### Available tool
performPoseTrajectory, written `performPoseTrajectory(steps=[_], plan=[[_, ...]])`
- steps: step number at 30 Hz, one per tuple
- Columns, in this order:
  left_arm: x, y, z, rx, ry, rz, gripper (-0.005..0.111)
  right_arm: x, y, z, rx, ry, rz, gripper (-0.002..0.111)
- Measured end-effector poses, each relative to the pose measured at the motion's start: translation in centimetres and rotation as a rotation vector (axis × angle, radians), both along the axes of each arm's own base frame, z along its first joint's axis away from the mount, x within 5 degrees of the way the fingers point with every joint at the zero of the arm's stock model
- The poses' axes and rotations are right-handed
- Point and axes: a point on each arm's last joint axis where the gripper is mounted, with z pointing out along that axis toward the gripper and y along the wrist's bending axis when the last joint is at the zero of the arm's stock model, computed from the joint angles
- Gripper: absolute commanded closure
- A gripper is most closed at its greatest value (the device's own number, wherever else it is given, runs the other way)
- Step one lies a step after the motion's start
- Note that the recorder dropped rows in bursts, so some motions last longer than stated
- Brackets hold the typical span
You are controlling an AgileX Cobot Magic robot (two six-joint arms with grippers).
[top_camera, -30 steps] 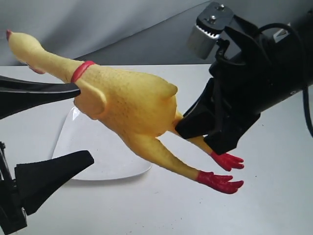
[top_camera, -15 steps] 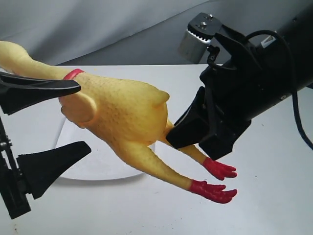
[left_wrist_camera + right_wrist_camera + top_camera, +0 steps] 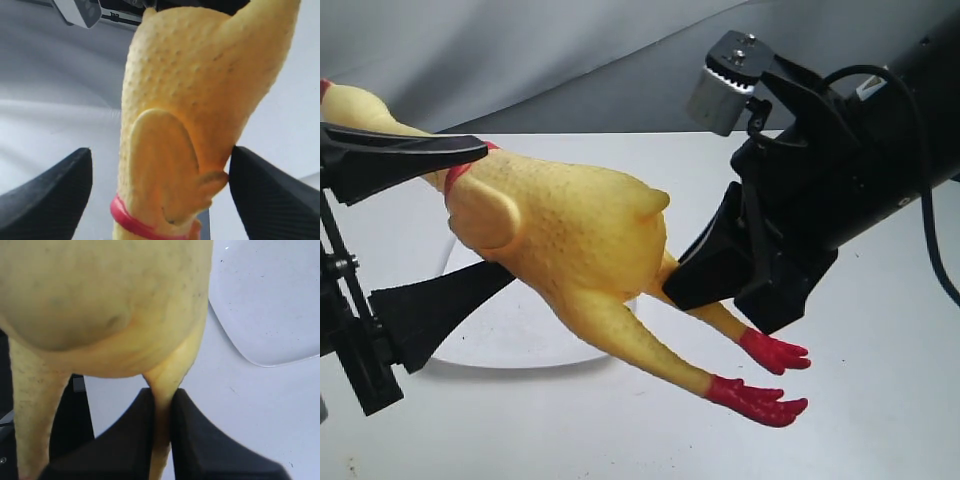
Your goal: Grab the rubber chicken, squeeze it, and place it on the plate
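Nearest in the exterior view, the left gripper (image 3: 498, 212) has its two black fingers (image 3: 430, 310) spread wide, one above and one below the front of the rubber chicken (image 3: 570, 230), which hangs in the air, slanting from its head at the far left down to its red feet (image 3: 760, 400) at the lower right. Behind it, the right gripper (image 3: 705, 285) has one leg between its fingers. Farther back, the white plate (image 3: 510, 345) lies on the white table (image 3: 880, 400) under the bird's body, with a grey backdrop (image 3: 520, 50) beyond. The left wrist view adds what that view hides: one finger touches the chicken's wing (image 3: 165, 165) just past the red collar band (image 3: 135, 222), while the other stands apart from the bumpy skin, so nothing is squeezed. The right wrist view shows the right fingers (image 3: 200, 440) pressed together on the thin leg (image 3: 161, 390), pinching it, with a corner of the plate beside the body. Compared with half a second ago, the left gripper's lower finger has risen and moved inward until its tip is under the breast. The chicken's head, then cut off at the picture's edge, is now back in view, and the right gripper's hold on the leg is unchanged.
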Motion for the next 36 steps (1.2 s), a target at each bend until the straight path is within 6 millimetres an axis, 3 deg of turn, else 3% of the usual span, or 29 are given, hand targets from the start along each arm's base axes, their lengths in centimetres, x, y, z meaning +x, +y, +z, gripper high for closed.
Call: performPoseTrajectory(steps=[4,15,32,36], plan=[[-0.01,-0.02,0.01,0.002,-0.004,-0.002,0.046,-0.02,0.0,0.0,-0.001,0.002,0.001,0.108],[0.75,-0.33,-0.82,-0.02,0.075,0.011,0.107,-0.05,-0.01,-0.01,-0.002,0.005,0.004,0.108],[0.89,-0.21,-0.97,-0.111,0.181,0.056,0.107,-0.1,-0.03,-0.02,-0.004,0.009,0.008,0.108],[0.91,-0.19,-0.98,-0.109,0.181,0.06,0.097,-0.11,-0.02,-0.01,-0.002,0.01,0.007,0.108]])
